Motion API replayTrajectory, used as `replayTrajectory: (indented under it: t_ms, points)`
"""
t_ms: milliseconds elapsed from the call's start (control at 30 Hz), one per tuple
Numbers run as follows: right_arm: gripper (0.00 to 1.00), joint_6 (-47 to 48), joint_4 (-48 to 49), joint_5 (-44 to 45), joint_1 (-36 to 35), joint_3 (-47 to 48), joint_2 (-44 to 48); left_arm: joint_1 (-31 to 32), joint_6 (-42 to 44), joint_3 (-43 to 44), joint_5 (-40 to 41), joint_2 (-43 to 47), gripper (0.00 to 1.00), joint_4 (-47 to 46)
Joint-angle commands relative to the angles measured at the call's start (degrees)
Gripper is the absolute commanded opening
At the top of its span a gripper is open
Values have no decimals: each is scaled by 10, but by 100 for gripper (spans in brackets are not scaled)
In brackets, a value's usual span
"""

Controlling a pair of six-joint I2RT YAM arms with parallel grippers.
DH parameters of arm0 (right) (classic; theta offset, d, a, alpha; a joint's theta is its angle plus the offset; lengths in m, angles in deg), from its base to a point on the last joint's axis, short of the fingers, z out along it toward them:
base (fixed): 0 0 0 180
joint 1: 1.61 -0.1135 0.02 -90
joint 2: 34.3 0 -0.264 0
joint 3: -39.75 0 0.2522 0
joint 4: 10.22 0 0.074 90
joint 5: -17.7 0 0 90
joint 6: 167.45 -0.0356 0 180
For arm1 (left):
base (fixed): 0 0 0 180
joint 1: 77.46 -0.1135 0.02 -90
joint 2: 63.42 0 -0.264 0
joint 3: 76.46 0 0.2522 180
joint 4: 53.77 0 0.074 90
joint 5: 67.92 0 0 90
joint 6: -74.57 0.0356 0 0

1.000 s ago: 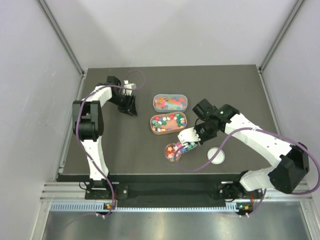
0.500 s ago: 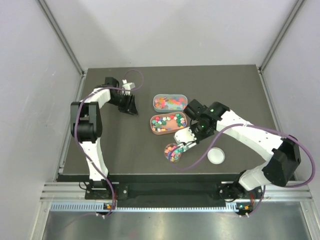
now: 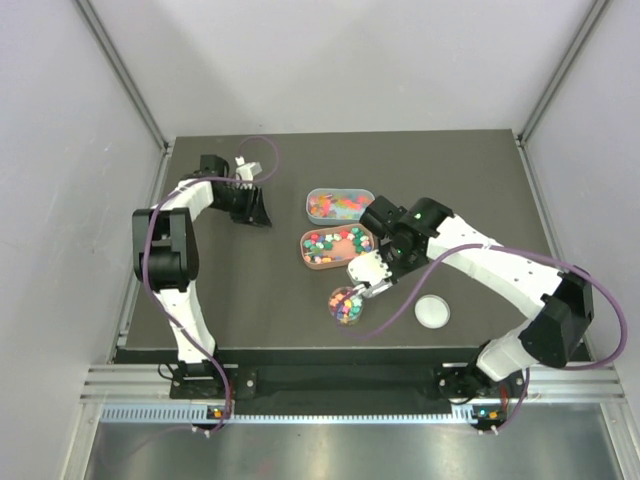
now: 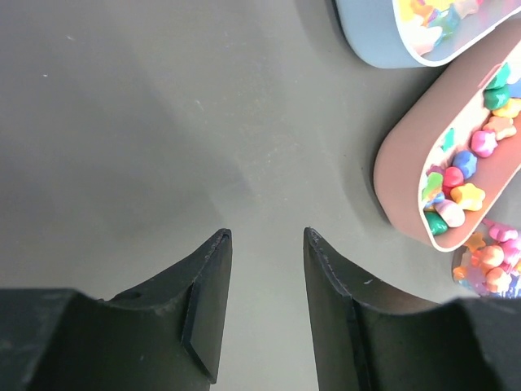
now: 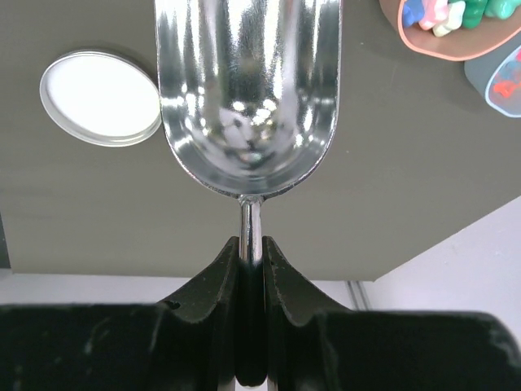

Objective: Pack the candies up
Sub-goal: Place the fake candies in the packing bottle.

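Note:
The candies [image 3: 334,243] fill a brown oval tray [image 3: 308,262] and a grey-blue oval tray [image 3: 340,192] at the table's middle. More candies lie in a small round clear jar [image 3: 346,304] just in front of the brown tray. My right gripper [image 3: 390,264] is shut on the handle of a metal scoop [image 3: 366,271], which hangs between the brown tray and the jar. In the right wrist view the scoop [image 5: 248,98] looks empty, with my gripper [image 5: 251,244] clamped on its stem. My left gripper [image 3: 256,211] is open and empty left of the trays, also seen in its wrist view [image 4: 264,236].
The jar's white lid [image 3: 432,311] lies flat right of the jar; it also shows in the right wrist view [image 5: 99,98]. The left wrist view shows the brown tray [image 4: 403,191], the grey-blue tray [image 4: 374,41] and the jar [image 4: 492,261] to its right.
My right arm has raised the scoop slightly and turned it. My left arm has shifted slightly left.

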Motion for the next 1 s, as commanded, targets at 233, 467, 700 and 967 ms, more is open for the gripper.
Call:
replayTrajectory:
  t_ms: [233, 467, 700, 967]
  points:
    - [0, -68, 11, -24, -2, 36, -22, -1, 11, 1, -14, 37, 46, -10]
    - [0, -45, 7, -3, -7, 22, -10, -1, -13, 15, -25, 30, 45, -18]
    - [0, -33, -13, 9, -11, 16, 5, -1, -17, -6, -28, 39, 45, -31]
    - [0, -25, -26, 19, -35, -1, 21, -2, -17, -10, -31, 34, 45, -36]
